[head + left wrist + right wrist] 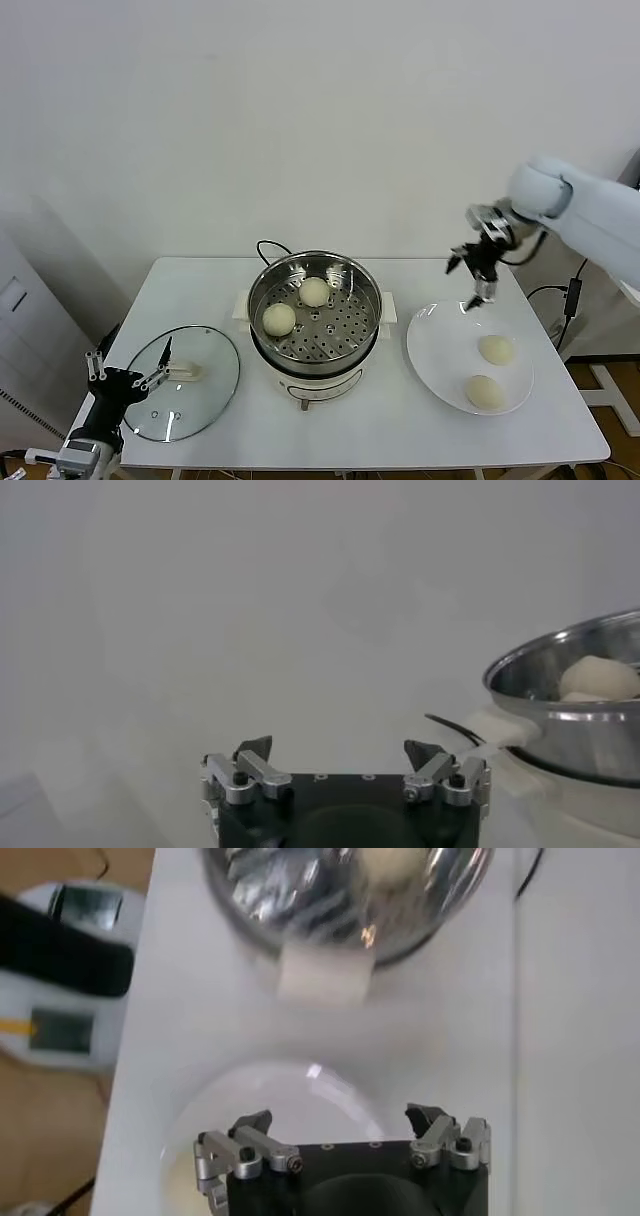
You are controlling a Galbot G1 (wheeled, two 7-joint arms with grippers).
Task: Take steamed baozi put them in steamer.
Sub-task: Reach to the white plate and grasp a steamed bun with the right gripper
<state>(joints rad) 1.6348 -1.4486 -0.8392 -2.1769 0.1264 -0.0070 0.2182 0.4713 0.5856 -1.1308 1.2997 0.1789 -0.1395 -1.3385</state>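
**Ana:** Left gripper (128,377) is held high at the near-left corner of the surface (200,285), jaws spread and empty, just beside the glass lid (185,383). It looks parked. Any danger there?

**Ben:** Only if it stirs. A swing toward the lid could nudge it off the edge, but I expect it to wait.

**Ana:** Next, the steamer (315,312) in the middle, with two steamed baozi (279,318) already on its perforated tray.

**Ben:** Room remains beside them. A bun released too high might bounce into those two, or catch the rim and roll onto the surface.

**Ana:** Then the right gripper (478,283), hovering wide open above the far edge of the white plate (432,348), holding nothing. Two buns lie on the plate, nearer us than the gripper.

**Ben:** That's the real risk, I'd say. The dough is soft and round: close off-centre and it squirts sideways; squeeze hard and it dents or tears. Coming down too deep could tip the plate.
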